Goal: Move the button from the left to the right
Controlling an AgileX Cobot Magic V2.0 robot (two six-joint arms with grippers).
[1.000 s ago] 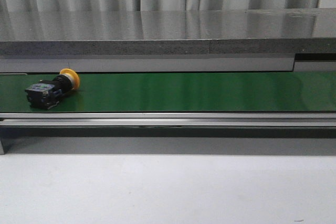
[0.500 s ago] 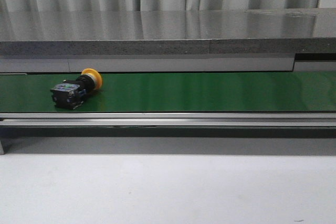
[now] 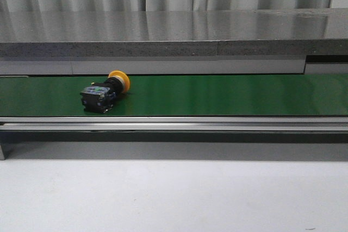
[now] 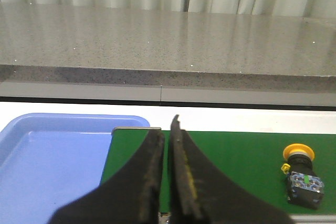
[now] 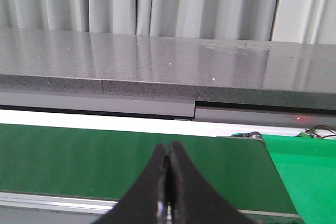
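Button (image 3: 105, 92) is lying on its side on the green conveyor belt (image 3: 228, 95), left of the middle in the front view, yellow cap pointing toward the back and black body toward the near rail. So it's nowhere near the right end; most of the belt is ahead of it and the move is under way, with most of it left to do. Neither arm is touching it. Left gripper (image 4: 166, 145) hangs above the belt's left end beside a blue tray (image 4: 47, 156), jaws pressed nearly together on nothing. Right gripper (image 5: 167, 157) hovers over the belt's right end, jaws closed, empty too.
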